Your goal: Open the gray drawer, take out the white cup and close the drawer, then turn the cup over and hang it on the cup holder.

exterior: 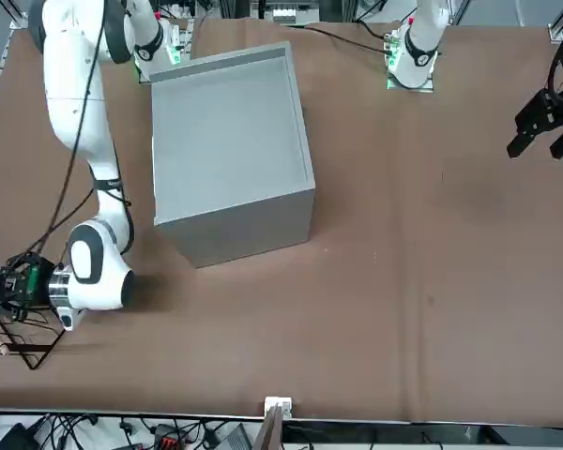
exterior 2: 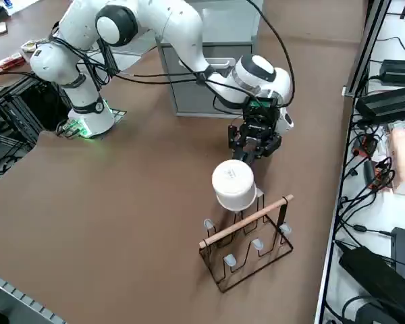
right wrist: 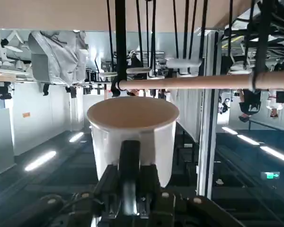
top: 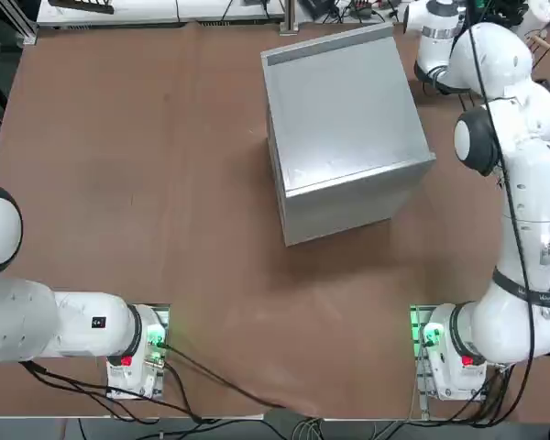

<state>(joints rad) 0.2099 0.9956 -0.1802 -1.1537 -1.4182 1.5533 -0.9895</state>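
Gray drawer [top: 348, 206] shut flush in its cabinet, no wood tray showing, so retrieval and closing look done; it sits well away from the cup holder [exterior 2: 246, 244], on the arm-base side of it. Right gripper [exterior 2: 251, 150] next, between cabinet and holder, reaching toward the holder with wrist turned level. White cup [exterior 2: 233, 184] held upside down: flat base up, rim facing down toward the rack, seemingly so it can drop over a peg. Cup sits just above the holder's near end, by the wooden rod [exterior 2: 246, 221], not yet seated on anything I can confirm. In the wrist view the cup [right wrist: 132, 137] fills centre and the rod [right wrist: 199, 83] crosses just beyond its rim, so the alignment looks close.

Fingers: narrow gap, clamped on the cup's handle side; the two fingers pinch the handle between them, and the grip looks firm.

Judgement: hanging step, near the end; next move needs a careful lower onto a wire peg without knocking the light rack.
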